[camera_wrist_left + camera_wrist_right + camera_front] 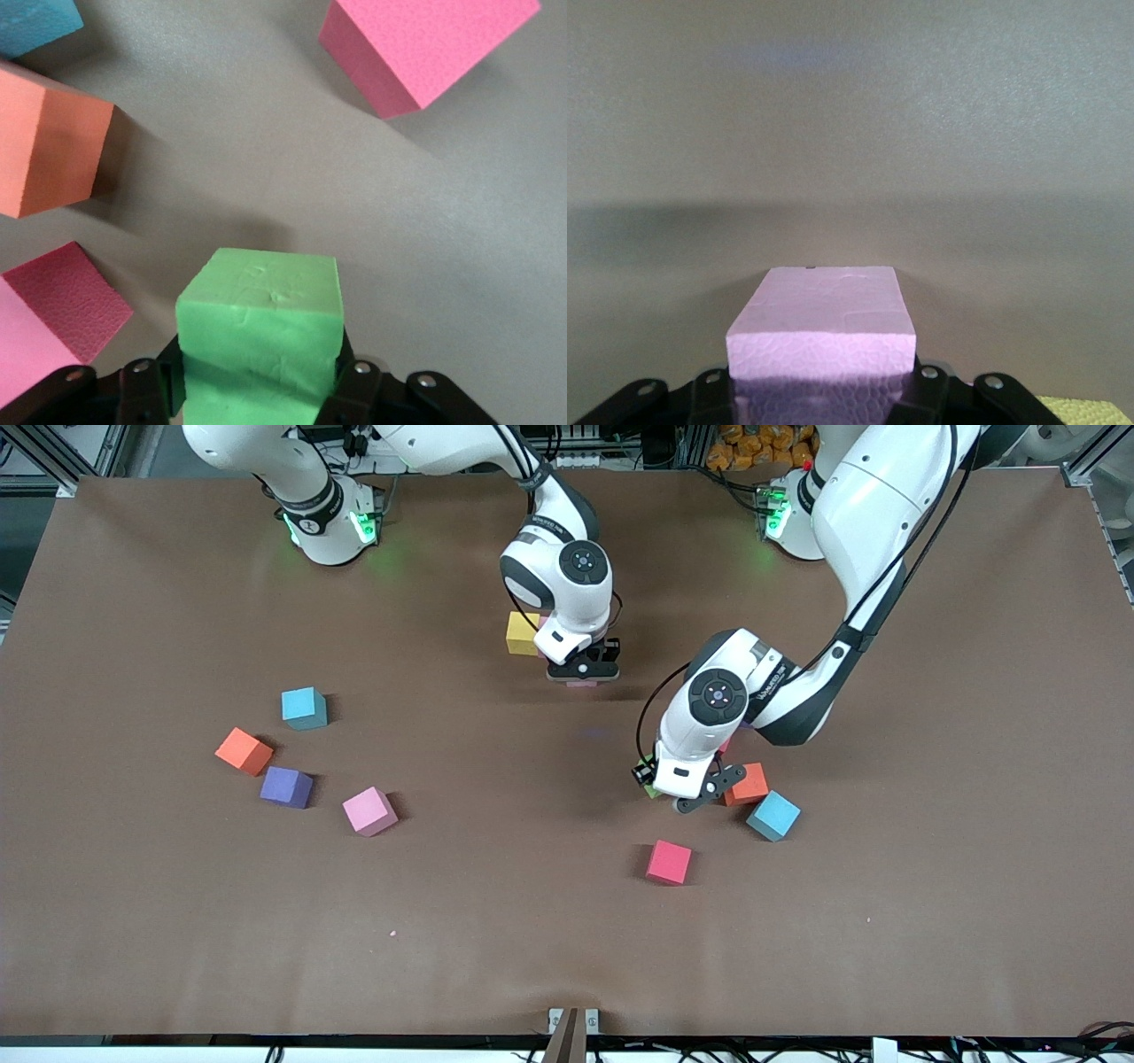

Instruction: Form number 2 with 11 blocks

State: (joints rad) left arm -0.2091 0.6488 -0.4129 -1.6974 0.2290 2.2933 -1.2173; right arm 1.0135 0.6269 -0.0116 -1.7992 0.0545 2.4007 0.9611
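Note:
My right gripper [582, 677] is shut on a pale pink block [824, 329], low at the middle of the table, beside a yellow block [523, 633]. My left gripper [664, 786] is shut on a green block [261, 332], low over the table, toward the left arm's end. Close by it lie an orange block [749, 784], a dark red block [66, 297] and a pink one [18, 359]. A red block [669, 862] lies nearer the front camera. Toward the right arm's end lie an orange block [244, 751], a purple block [286, 786] and a pink block [369, 810].
Two light-blue cubes lie on the brown table [532, 921]: one [773, 815] beside the orange block near my left gripper, the other [304, 708] next to the group at the right arm's end. Both arm bases stand along the table's edge farthest from the front camera.

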